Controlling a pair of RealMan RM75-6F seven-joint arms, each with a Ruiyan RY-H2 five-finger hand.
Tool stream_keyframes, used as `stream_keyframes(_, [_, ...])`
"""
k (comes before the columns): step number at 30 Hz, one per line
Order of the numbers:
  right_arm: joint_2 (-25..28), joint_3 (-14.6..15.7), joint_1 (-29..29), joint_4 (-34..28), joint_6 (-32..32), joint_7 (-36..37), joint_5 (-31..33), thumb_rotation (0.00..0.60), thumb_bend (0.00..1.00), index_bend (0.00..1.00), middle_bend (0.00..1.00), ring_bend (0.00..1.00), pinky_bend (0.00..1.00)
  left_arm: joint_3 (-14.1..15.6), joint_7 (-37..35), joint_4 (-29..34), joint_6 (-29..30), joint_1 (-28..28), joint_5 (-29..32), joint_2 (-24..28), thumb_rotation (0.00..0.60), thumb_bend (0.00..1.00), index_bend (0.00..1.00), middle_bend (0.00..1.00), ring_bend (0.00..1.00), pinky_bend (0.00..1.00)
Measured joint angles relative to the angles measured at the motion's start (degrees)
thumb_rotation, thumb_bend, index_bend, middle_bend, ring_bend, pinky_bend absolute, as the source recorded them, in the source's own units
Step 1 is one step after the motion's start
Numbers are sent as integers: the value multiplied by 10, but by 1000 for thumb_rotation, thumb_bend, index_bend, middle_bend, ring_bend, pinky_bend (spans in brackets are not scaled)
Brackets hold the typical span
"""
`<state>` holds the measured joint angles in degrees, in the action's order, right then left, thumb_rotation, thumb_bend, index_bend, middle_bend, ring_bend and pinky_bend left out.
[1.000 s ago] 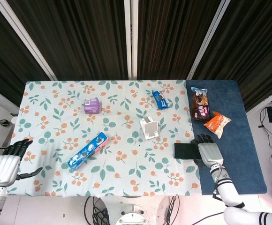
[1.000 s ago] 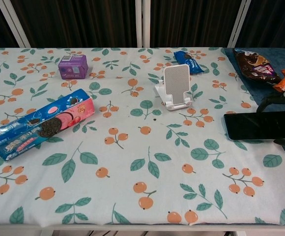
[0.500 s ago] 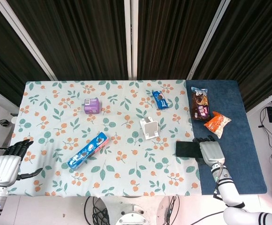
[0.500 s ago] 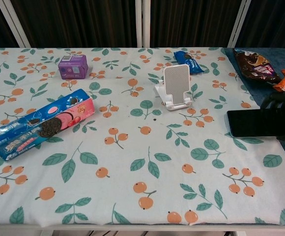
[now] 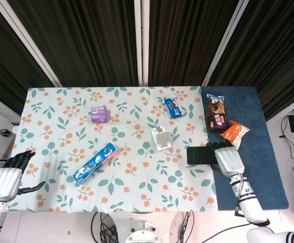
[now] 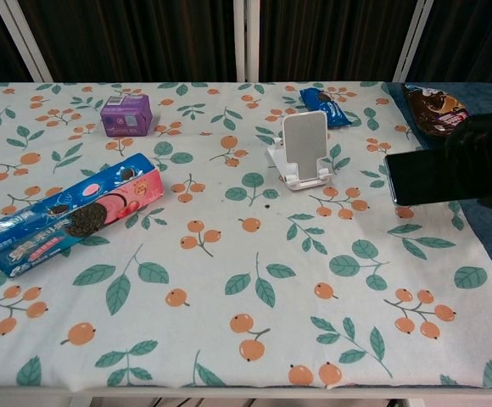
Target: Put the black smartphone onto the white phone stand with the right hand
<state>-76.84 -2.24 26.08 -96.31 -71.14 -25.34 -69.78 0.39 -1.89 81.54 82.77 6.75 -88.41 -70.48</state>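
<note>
Transport step in hand, as I judge it: I have the black smartphone (image 6: 437, 176) grasped in the right robot hand (image 5: 228, 159) and carried clear of the desk (image 6: 229, 339), with the placing step not yet done. In the chest view the phone lies roughly flat, long axis left to right, dark fingers (image 6: 483, 131) wrapped over its right end, and the tablecloth pattern shows beneath its lower edge. In the head view the phone (image 5: 200, 155) projects leftward from the robot hand at the right part of the floral cloth, near the blue mat (image 5: 258, 167). The white phone stand (image 6: 304, 150) sits to the left of the phone and slightly farther away, apart from it, its backrest upright and its lip facing the near edge. The left robot hand (image 5: 6, 179) rests off the near left corner, released, fingers spread, grasping nothing. The next move calls for carrying the phone left toward the stand, tilting it up so its back meets the backrest, and lowering its bottom edge onto the lip before release. I expect the stand is light, so contact should be gentle to avoid pushing it. The blue snack packet (image 6: 322, 106) lies beyond the stand, clear of the route.
</note>
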Motion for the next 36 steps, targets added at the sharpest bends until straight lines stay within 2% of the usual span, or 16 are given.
stream_keyframes(5, [25, -9, 4, 19, -52, -4, -113, 600, 378, 689, 455, 439, 155, -1, 0, -1, 1, 0, 0, -2, 340, 101, 121, 111, 125, 210])
stream_keyframes(9, [55, -14, 29, 67, -69, -63, -215, 600, 361, 689, 454, 439, 147, -1, 1, -2, 2, 0, 0, -4, 341, 101, 120, 111, 125, 210])
stream_keyframes(15, [110, -12, 95, 138, -36, -179, -347, 600, 327, 689, 451, 439, 120, -1, 10, 1, 1, 0, 1, -7, 344, 102, 120, 111, 125, 210])
stream_keyframes(18, [132, -5, 136, 174, -11, -191, -411, 600, 327, 689, 448, 439, 108, -2, 16, 3, 0, 0, 2, -7, 339, 102, 120, 111, 125, 210])
stream_keyframes(22, [148, 14, 190, 223, 17, -162, -486, 600, 327, 690, 430, 439, 91, -3, 22, 5, -2, 0, 7, -10, 341, 102, 120, 111, 125, 210])
stream_keyframes(27, [152, 45, 252, 290, 33, -82, -559, 600, 327, 689, 397, 438, 53, -4, 24, 1, -7, 1, 11, -15, 342, 102, 120, 111, 125, 210])
stream_keyframes(31, [140, 63, 293, 343, 28, -30, -599, 600, 327, 678, 374, 421, 2, -7, 23, -2, -8, 2, 15, -15, 342, 101, 120, 111, 125, 210])
stream_keyframes(36, [108, 71, 323, 394, 23, -4, -617, 600, 327, 678, 361, 408, 0, -9, 20, -7, -7, 2, 17, -17, 344, 102, 120, 111, 125, 210])
